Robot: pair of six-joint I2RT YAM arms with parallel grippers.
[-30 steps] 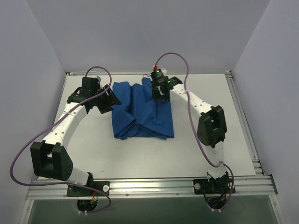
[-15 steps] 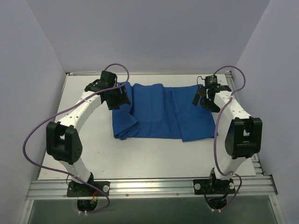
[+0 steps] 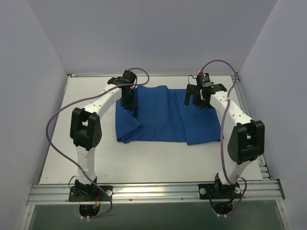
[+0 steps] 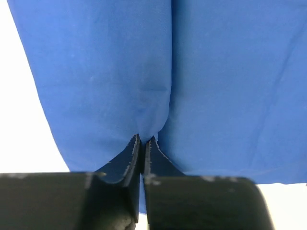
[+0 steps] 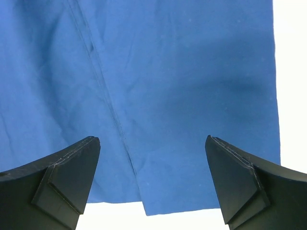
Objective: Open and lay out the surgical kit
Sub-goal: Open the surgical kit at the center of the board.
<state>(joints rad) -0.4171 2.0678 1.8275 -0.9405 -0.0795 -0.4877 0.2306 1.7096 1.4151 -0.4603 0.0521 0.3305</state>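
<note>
Blue wrap (image 3: pixel 168 117) flat across far half of white tabletop (image 3: pixel 158 163). Right part spread in single layer, left part doubled into thicker fold. Cannot tell what lies inside.

Pale lilac walls (image 3: pixel 153 33) on three sides, metal rail (image 3: pixel 153 191) along near edge.

Top view: left hand (image 3: pixel 128 103) at far left of wrap, right hand (image 3: pixel 195 99) over far right part.

Left wrist view only: left hand (image 4: pixel 142 143) pinched narrow on raised ridge of cloth.

Right wrist view only: right hand (image 5: pixel 152 143) spread wide above wrap, gripping nothing; stitched seam (image 5: pixel 103 96) running away between fingers.
</note>
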